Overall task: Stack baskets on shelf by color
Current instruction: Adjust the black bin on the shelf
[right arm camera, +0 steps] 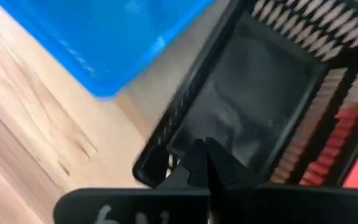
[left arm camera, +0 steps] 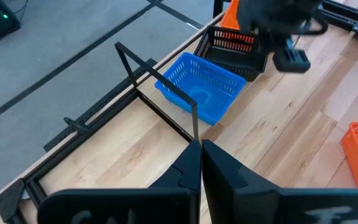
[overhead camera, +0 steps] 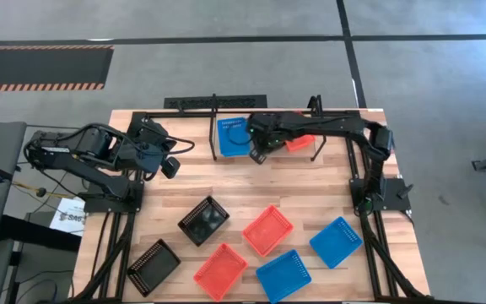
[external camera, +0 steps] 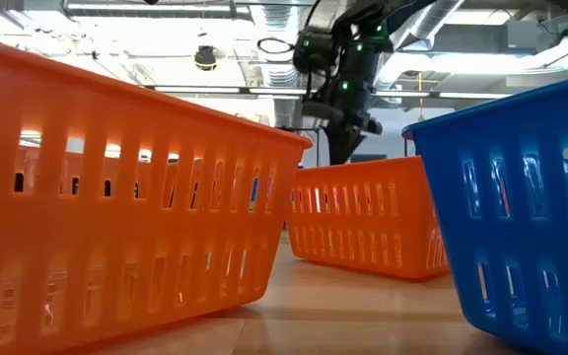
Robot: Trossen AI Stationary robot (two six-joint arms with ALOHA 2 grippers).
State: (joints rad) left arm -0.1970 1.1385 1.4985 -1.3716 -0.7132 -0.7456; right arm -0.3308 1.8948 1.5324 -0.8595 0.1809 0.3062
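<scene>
early stage: one blue basket, a black basket and a red one on the shelf at the counter's far edge, six baskets loose near the front edge, right end effector closed empty over the black one, left end effector closed, idle.

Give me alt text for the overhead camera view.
The right gripper, shut, hovers by a blue basket on the shelf; the shut left gripper waits nearby. Two black, two red-orange and two blue baskets lie scattered on the table.
</scene>
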